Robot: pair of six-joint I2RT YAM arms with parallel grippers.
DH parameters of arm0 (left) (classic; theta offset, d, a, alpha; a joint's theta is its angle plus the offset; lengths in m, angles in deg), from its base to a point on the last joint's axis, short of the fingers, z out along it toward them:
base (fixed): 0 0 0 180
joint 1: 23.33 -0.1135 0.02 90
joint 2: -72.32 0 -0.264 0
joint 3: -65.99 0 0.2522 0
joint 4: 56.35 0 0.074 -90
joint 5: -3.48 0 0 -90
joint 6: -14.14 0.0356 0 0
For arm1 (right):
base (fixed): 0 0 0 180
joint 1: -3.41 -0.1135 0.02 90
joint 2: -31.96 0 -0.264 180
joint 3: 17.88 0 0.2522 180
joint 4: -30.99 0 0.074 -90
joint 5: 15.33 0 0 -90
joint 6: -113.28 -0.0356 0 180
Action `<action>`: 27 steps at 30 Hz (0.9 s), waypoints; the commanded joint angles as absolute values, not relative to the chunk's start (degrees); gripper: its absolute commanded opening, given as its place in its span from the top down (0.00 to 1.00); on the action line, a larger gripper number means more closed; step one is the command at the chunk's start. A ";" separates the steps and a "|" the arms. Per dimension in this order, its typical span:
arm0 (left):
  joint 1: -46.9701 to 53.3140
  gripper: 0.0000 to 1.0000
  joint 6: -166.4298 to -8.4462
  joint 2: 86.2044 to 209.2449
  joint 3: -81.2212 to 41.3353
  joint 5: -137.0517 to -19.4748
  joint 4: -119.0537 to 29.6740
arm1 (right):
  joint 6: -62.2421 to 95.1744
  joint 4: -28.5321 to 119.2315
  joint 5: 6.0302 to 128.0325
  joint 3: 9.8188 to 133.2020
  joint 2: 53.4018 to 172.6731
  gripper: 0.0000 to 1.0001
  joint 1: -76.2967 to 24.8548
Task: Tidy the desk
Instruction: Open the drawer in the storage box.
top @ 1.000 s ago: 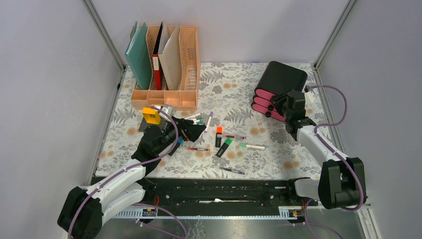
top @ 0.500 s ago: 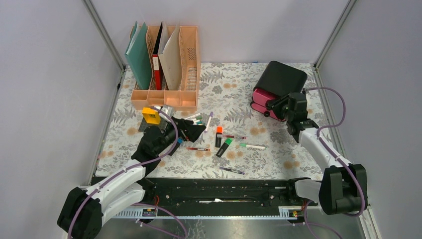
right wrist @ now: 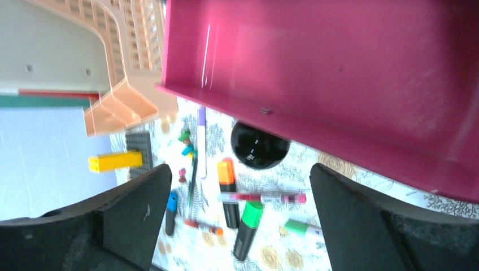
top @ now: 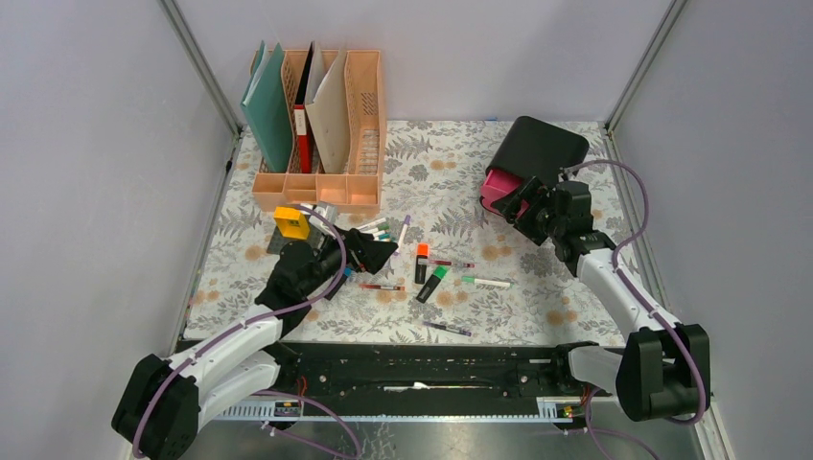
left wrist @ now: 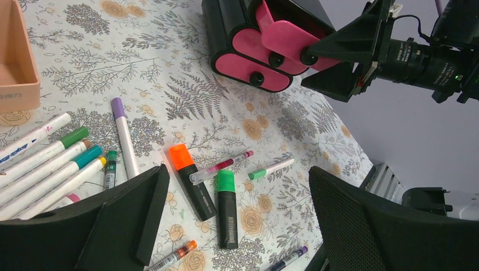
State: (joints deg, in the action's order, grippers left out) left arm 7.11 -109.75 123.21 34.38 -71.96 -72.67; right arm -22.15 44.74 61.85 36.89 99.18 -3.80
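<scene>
Starting with the top external view, the bench (top: pixel 451 163) is seen spread between grey walls, with pens and highlighters scattered across its middle. The top pink drawer (top: pixel 497 185) of the black drawer box (top: pixel 542 144) has been drawn out since a second ago, when all fronts sat flush. The right gripper (top: pixel 529 203) has since been opened off the knob, jaws apart. A place to stow the loose pens is judged to be ready. The left gripper (top: pixel 379 251) is held wide apart over the pen cluster, with nothing in it.

From the left wrist, the pink drawer (left wrist: pixel 282 36) is shown askew above the closed fronts. Blue print on a white marker (left wrist: pixel 22 144) is too small to be read.

From the right wrist, the pink drawer (right wrist: pixel 339 68) fills the top, and its black knob (right wrist: pixel 260 145) is left untouched between the spread fingers (right wrist: pixel 130 209). No brand can be made out.
</scene>
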 commanded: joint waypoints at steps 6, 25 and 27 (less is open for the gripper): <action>7.11 0.01 -109.09 122.05 32.63 -71.26 -74.45 | -13.88 48.00 51.37 41.42 97.49 0.00 -4.23; 7.08 0.01 -115.11 123.40 29.67 -71.28 -72.08 | 30.01 69.63 46.42 54.88 86.08 0.00 -4.42; 7.08 0.01 -114.89 123.53 29.23 -70.17 -71.33 | 36.25 71.55 44.98 55.29 85.67 0.00 -4.36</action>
State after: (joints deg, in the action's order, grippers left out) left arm 7.11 -113.79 123.17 32.70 -71.87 -71.67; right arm 19.75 65.22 44.72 52.43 87.22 -4.10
